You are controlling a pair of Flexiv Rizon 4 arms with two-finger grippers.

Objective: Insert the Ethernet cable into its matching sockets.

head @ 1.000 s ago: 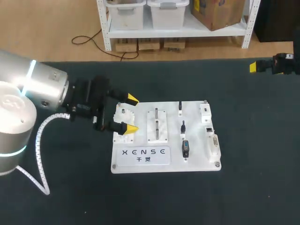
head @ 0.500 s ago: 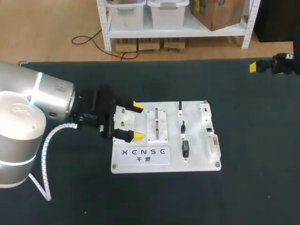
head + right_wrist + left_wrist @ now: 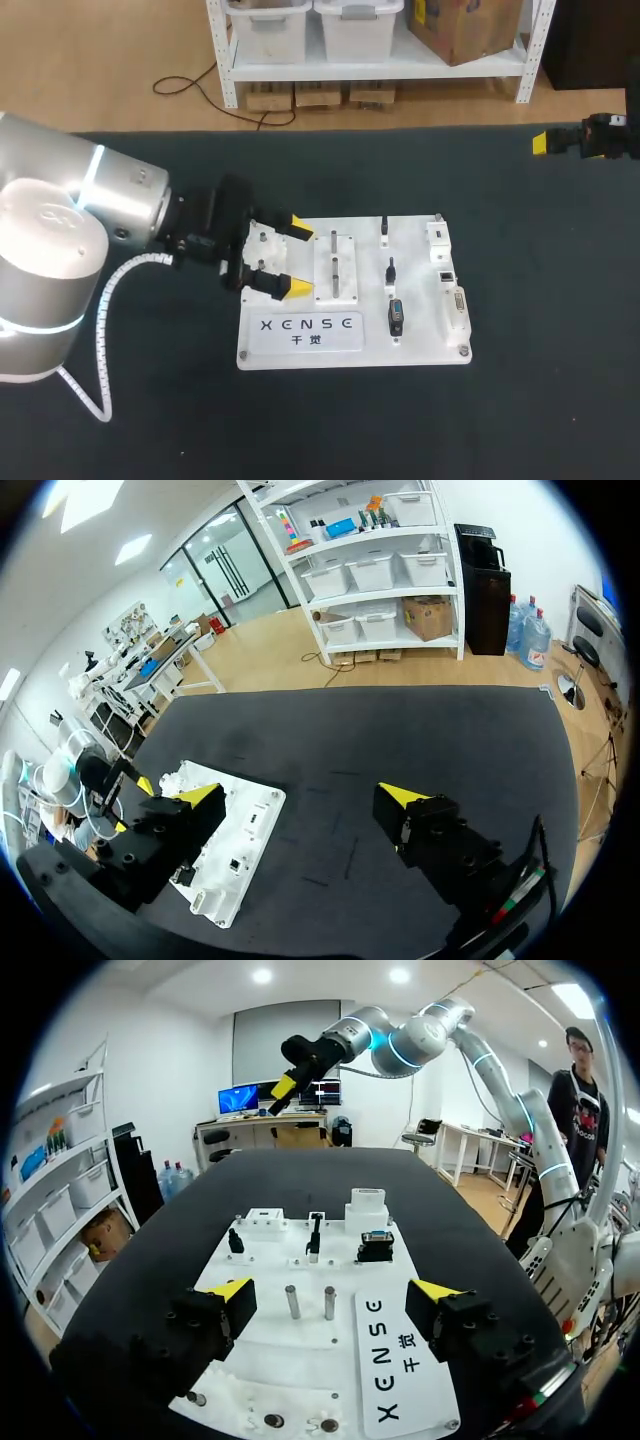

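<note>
Well, one white board (image 3: 425,335) lay flat on the dark table (image 3: 520,400), and both arms were in play. The left gripper (image 3: 297,258) hovered over the board's left end, fingers spread wide and holding nothing. The right gripper (image 3: 300,795) hung well apart from it, over bare table near the far right edge, fingers just as wide and just as empty. On the board I counted two upright metal pegs (image 3: 334,262) close together in the middle. To their right stood three small black plugs (image 3: 391,270) in a row, then a line of sockets (image 3: 458,308) along the board's right edge. Which plug belonged to the Ethernet cable could not be told. The left wrist view brought the pegs up close, beneath the gap between the open fingers, and caught the right arm (image 3: 400,1040) raised far off past the table. The head view showed only that arm's yellow-tipped end. The right wrist view took in the board from its socket end, with the left arm (image 3: 85,775) just behind it.
</note>
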